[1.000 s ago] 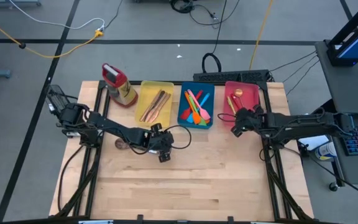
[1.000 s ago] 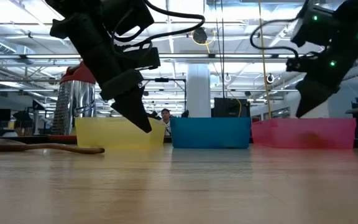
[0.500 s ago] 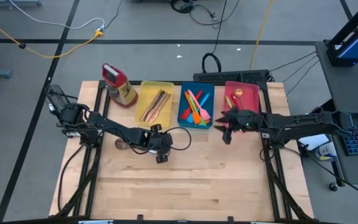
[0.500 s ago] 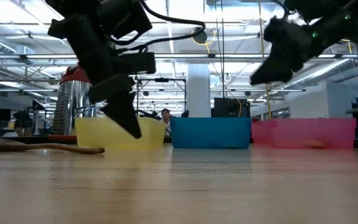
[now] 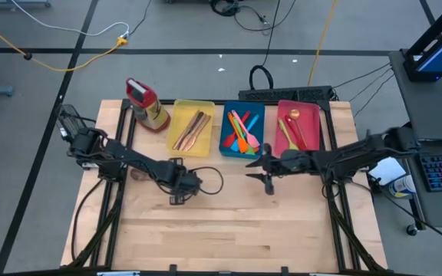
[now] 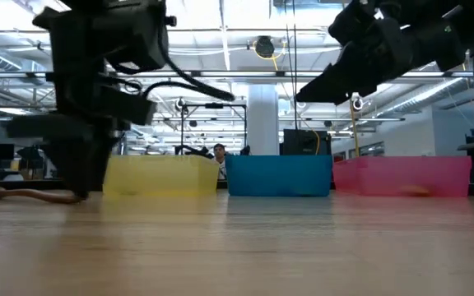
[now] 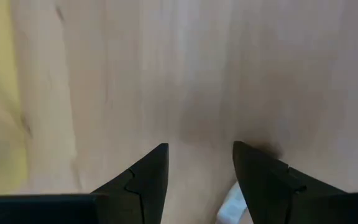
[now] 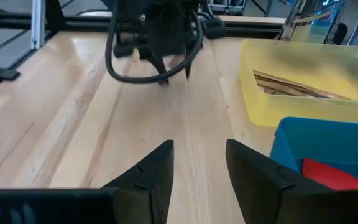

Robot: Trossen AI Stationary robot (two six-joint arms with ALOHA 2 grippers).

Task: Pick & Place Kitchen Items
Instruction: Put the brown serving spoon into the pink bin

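The left gripper (image 5: 176, 192) is low over the wooden table (image 5: 229, 222), in front of the yellow tray (image 5: 203, 104). Its two fingers (image 7: 146, 180) are spread apart and hold nothing. Bare wood and the pale end of an object show between them.

The right gripper (image 5: 265, 178) is up in the air over the middle of the table, just in front of the blue tray (image 5: 226, 136). Its fingers (image 8: 153, 168) are apart too, with nothing in them.

A brown wooden spoon (image 5: 136, 174) lies flat on the table to the left of the left gripper, close to it.

Farther back, three trays sit in a row. The yellow tray holds wooden spoons (image 5: 191, 130). The blue tray holds bright plastic utensils (image 5: 243, 130). The pink tray (image 5: 318, 123) on the right holds green, red and gold utensils (image 5: 291, 132). A metal grater with a red top stands left of the yellow tray.
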